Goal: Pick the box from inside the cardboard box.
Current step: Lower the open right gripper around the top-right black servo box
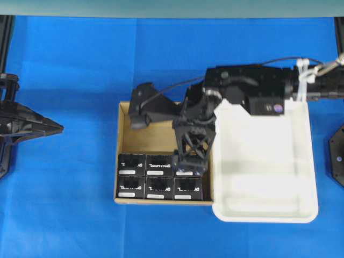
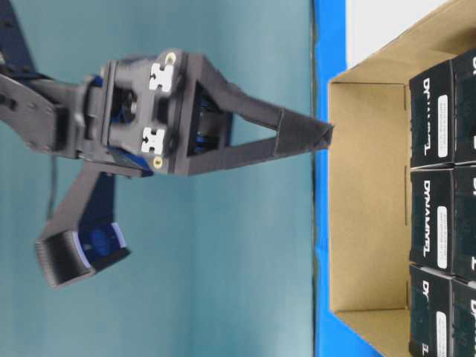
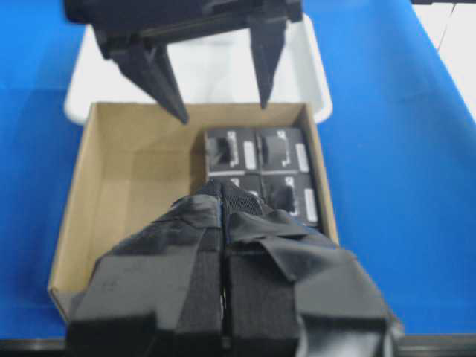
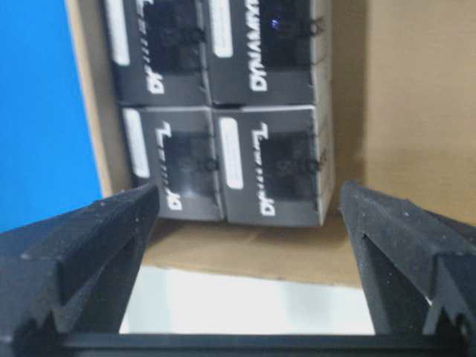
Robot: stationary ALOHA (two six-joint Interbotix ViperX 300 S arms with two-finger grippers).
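Several black boxes with white lettering lie packed in two rows at the near end of the cardboard box. My right gripper reaches in from the right and hangs open over the carton's right side, above the upper right box of the group. In the right wrist view its fingers stand wide apart with nothing between them; the boxes lie just beyond the tips. My left gripper rests far left, shut and empty, its fingers pressed together and pointing at the carton.
A white plastic tray stands against the carton's right wall and also shows under my right gripper. The carton's far half is bare cardboard. Blue cloth covers the table.
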